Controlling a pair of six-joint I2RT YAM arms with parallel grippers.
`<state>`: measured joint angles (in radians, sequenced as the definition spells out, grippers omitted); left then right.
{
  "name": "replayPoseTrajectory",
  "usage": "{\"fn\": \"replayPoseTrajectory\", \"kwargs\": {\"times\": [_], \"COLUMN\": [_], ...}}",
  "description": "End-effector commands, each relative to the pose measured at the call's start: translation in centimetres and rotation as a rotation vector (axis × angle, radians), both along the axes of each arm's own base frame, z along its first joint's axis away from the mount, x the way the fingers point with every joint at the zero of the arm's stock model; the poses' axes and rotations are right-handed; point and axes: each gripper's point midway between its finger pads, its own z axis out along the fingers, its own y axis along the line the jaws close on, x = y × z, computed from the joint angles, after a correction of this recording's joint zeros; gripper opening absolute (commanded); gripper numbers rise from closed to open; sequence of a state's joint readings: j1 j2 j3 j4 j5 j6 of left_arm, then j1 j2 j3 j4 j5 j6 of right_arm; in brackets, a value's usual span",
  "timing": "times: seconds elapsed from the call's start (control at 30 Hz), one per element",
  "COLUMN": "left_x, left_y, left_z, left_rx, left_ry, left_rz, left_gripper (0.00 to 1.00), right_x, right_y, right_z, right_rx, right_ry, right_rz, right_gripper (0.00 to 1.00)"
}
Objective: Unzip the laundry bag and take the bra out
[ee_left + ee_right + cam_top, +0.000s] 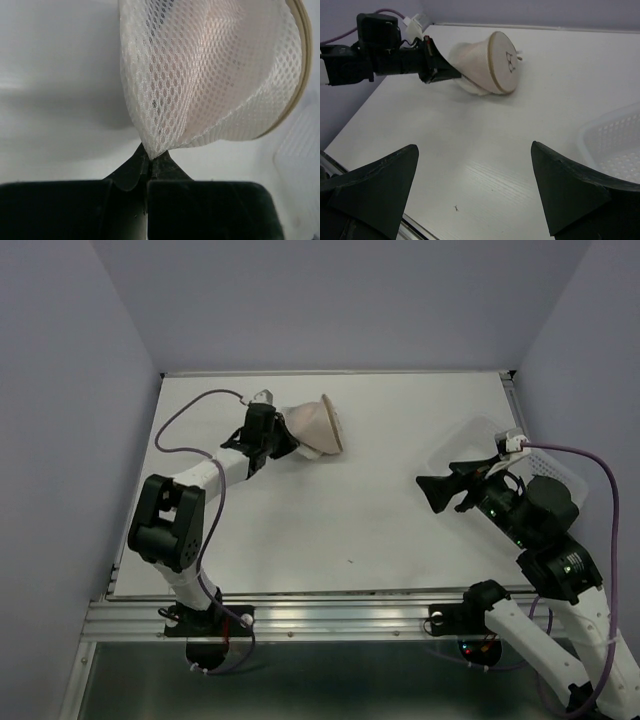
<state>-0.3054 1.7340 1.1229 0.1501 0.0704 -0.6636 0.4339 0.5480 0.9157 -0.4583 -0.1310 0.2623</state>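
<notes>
Mesh bag point(315, 428) sits near the back, just left of the middle, from above, tipped because our left gripper point(281, 445) holds its edge. Left wrist: jaws clamped on a mesh fold, bra point(215, 45) pink inside. Right wrist: our right gripper point(475, 170) gapes, well apart, free for unzipping.

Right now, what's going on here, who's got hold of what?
The left gripper is shut on a pinch of mesh at the narrow end of the laundry bag, which lies tipped on its side toward the back of the table, just left of the middle, round face toward the right. A pinkish shape, seemingly the bra, shows through the mesh, so it is not out yet. The right gripper hangs open and empty beside the white perforated basket.
</notes>
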Motion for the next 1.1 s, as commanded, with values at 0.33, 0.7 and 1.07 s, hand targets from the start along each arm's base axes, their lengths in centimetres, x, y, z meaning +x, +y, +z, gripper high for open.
{"fn": "replayPoseTrajectory", "kwargs": {"times": [0.33, 0.7, 1.07], "left_x": [-14.4, -18.0, -14.9], "left_y": [2.7, -5.6, -11.7], "left_z": [1.0, 7.4, 6.2], "left_rx": [0.116, -0.115, -0.031], "left_ry": [-0.045, -0.182, -0.169], "left_rz": [-0.030, -0.130, -0.180], "left_gripper": [0.98, 0.98, 0.95], "right_x": [-0.8, 1.0, 1.0], "right_y": [0.7, 1.1, 1.6], "right_z": [0.6, -1.6, -4.2], "right_rx": [0.032, 0.024, 0.023], "right_ry": [-0.045, 0.060, 0.144], "right_rz": [0.048, 0.011, 0.026], "right_gripper": [1.00, 1.00, 1.00]}}
